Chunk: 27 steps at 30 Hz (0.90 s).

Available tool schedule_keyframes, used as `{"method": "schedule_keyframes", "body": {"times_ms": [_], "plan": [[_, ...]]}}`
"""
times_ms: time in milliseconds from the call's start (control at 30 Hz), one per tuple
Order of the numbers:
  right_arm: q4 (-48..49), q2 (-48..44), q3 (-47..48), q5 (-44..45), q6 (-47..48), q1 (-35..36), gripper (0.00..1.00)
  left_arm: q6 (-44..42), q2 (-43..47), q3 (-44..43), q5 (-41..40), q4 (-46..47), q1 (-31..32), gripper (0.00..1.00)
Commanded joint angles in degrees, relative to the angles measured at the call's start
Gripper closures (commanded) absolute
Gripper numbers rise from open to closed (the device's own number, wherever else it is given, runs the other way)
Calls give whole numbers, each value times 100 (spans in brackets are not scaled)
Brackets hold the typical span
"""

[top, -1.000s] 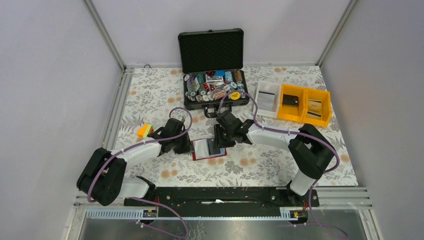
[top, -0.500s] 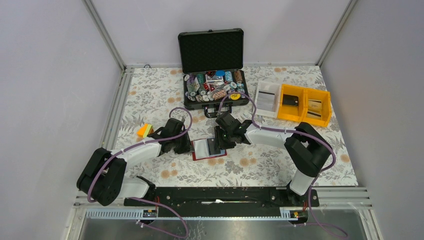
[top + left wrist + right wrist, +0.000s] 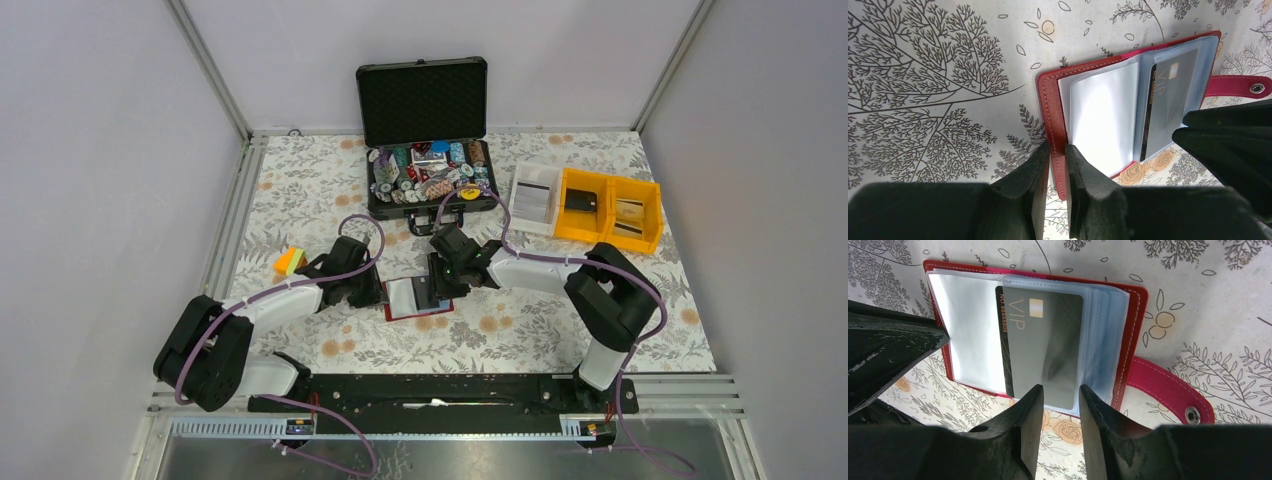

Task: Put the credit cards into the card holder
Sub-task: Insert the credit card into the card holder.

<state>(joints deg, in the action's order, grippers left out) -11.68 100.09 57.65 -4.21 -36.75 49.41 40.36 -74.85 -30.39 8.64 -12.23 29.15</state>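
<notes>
The dark red card holder (image 3: 415,298) lies open on the floral cloth between both grippers. My left gripper (image 3: 1057,146) is shut on the left edge of its red cover (image 3: 1048,100). A grey VIP credit card (image 3: 1048,340) sits in a clear sleeve of the holder (image 3: 1135,340). My right gripper (image 3: 1061,387) is open, its fingertips at the sleeve's near edge with nothing between them. The snap tab (image 3: 1168,387) lies flat to the right. More cards lie in the white tray (image 3: 533,196) and yellow bins (image 3: 610,208).
An open black case (image 3: 430,180) full of poker chips stands behind the holder. A small yellow and orange block (image 3: 289,261) lies just behind the left forearm. The enclosure walls stand close on three sides.
The right arm's elbow has shifted slightly left. Both grippers and the card holder stay nearly in place.
</notes>
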Motion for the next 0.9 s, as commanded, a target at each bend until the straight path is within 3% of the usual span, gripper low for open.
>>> {"method": "schedule_keyframes", "body": {"times_ms": [0, 867], "plan": [[227, 156, 198, -146, -7, 34, 61, -81, -73, -72, 66, 236, -14, 80], [1058, -7, -55, -686, -423, 28, 61, -125, -158, -72, 73, 283, -14, 80]]}}
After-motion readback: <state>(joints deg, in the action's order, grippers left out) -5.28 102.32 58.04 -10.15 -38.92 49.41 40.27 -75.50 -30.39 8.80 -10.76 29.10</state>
